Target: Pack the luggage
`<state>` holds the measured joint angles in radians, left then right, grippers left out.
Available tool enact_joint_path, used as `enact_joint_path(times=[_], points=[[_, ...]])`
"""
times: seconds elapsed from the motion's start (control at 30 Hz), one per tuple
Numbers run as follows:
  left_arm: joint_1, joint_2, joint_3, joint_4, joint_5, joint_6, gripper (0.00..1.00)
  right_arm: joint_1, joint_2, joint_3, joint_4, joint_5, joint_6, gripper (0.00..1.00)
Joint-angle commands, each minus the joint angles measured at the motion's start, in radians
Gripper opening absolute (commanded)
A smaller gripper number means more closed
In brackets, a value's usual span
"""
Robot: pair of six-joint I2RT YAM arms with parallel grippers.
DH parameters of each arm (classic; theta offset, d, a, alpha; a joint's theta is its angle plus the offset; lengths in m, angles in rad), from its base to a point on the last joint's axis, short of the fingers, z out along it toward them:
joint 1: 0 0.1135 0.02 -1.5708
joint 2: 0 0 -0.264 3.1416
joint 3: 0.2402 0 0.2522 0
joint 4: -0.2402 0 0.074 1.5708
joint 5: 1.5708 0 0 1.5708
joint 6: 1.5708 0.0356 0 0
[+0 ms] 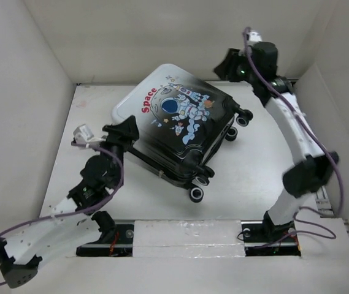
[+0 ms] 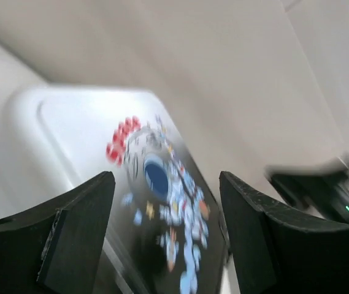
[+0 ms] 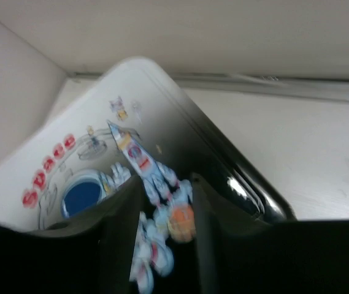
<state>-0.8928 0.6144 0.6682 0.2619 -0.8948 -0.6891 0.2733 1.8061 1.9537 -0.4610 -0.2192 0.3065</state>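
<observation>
The luggage (image 1: pixel 174 131), a small hard-shell wheeled suitcase fading from white to black, lies flat and shut on the white bench (image 1: pixel 254 159), far of centre and turned at an angle. Its white end points to the far left and its black end to the near right. On the lid I read the red word "Space" (image 1: pixel 150 101) beside a cartoon astronaut print (image 1: pixel 183 110); the same word shows in my right wrist view. I find no other writing I can read.

The white end sits close to the far left corner of the pale walls (image 1: pixel 39 92) that box in the bench. The black wheels (image 1: pixel 197 194) stick out along the near and right edges. I have open bench to the right of the case, and a narrower band between it and the arm bases.

The case is closed, so I cannot see what it holds.

My left fingers (image 2: pixel 76 233) are spread wide at the case's left edge, with nothing between them; the printed lid shows through the gap, blurred. My right fingers (image 3: pixel 119 226) hang over the far right corner of the case, parted by a narrower gap and pinching nothing that I can see.
</observation>
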Motion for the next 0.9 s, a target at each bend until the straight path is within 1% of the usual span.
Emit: enact_joint_path(times=[0.0,0.03,0.07,0.1,0.13,0.17,0.2,0.23,0.27,0.3,0.33,0.37,0.4,0.43,0.5,0.53,0.57,0.63,0.67,0.7,0.73,0.77,0.8,0.83,0.87], points=[[0.053,0.236,0.149,0.252,-0.066,0.227,0.64,-0.033,-0.315,-0.327,0.120,0.049,0.032,0.41],[0.092,0.296,0.210,0.217,0.009,0.208,0.62,-0.008,-0.385,-0.429,0.201,0.091,0.049,0.29],[0.138,0.406,0.334,0.173,0.075,0.189,0.58,0.006,-0.449,-0.623,0.238,0.127,0.071,0.17],[0.231,0.456,0.379,0.108,0.136,0.163,0.54,0.020,-0.565,-0.716,0.269,0.164,0.103,0.00],[0.277,0.497,0.407,0.108,0.199,0.152,0.48,0.035,-0.618,-0.801,0.322,0.187,0.144,0.00],[0.329,0.534,0.430,0.090,0.337,0.091,0.43,0.055,-0.661,-0.928,0.323,0.234,0.144,0.00],[0.447,0.598,0.465,0.073,0.406,0.053,0.37,0.064,-0.727,-0.975,0.312,0.266,0.158,0.00],[0.504,0.625,0.465,0.073,0.468,0.024,0.34,0.064,-0.755,-1.011,0.312,0.286,0.158,0.00],[0.559,0.649,0.465,0.059,0.546,-0.004,0.28,0.064,-0.775,-1.044,0.282,0.296,0.158,0.00],[0.612,0.691,0.465,0.059,0.575,-0.071,0.24,0.076,-0.795,-1.094,0.263,0.305,0.167,0.00],[0.717,0.709,0.465,0.069,0.615,-0.094,0.21,0.092,-0.827,-1.119,0.248,0.320,0.167,0.00],[0.771,0.731,0.455,0.069,0.663,-0.121,0.19,0.102,-0.838,-1.145,0.248,0.330,0.184,0.00],[0.820,0.751,0.455,0.080,0.768,-0.144,0.19,0.113,-0.838,-1.189,0.266,0.339,0.184,0.00],[0.918,0.790,0.441,0.080,0.830,-0.198,0.17,0.113,-0.838,-1.199,0.275,0.339,0.184,0.00],[0.989,0.829,0.430,0.123,0.966,-0.214,0.17,0.113,-0.797,-1.190,0.288,0.327,0.184,0.00],[1.005,0.879,0.450,0.109,0.977,-0.214,0.17,0.125,-0.769,-1.164,0.288,0.311,0.172,0.00],[1.005,0.907,0.470,0.047,0.987,-0.178,0.17,0.126,-0.705,-1.146,0.306,0.302,0.160,0.00],[1.005,0.959,0.484,0.031,1.036,-0.145,0.17,0.135,-0.622,-1.097,0.331,0.287,0.148,0.00],[1.005,0.999,0.494,0.010,1.051,-0.145,0.17,0.135,-0.576,-1.028,0.331,0.287,0.148,0.00],[1.005,1.008,0.466,0.010,1.062,-0.156,0.17,0.144,-0.492,-0.992,0.331,0.271,0.138,0.00],[1.005,1.009,0.429,0.045,1.071,-0.186,0.17,0.155,-0.452,-0.928,0.353,0.261,0.138,0.00],[1.005,1.009,0.331,0.084,1.071,-0.202,0.17,0.155,-0.414,-0.897,0.369,0.261,0.129,0.00],[1.005,0.995,0.280,0.156,1.086,-0.214,0.15,0.155,-0.340,-0.862,0.378,0.247,0.129,0.00],[0.996,0.986,0.237,0.177,1.096,-0.214,0.15,0.164,-0.308,-0.824,0.378,0.232,0.117,0.00],[0.985,0.976,0.199,0.194,1.087,-0.214,0.15,0.164,-0.276,-0.752,0.378,0.198,0.117,0.00]])
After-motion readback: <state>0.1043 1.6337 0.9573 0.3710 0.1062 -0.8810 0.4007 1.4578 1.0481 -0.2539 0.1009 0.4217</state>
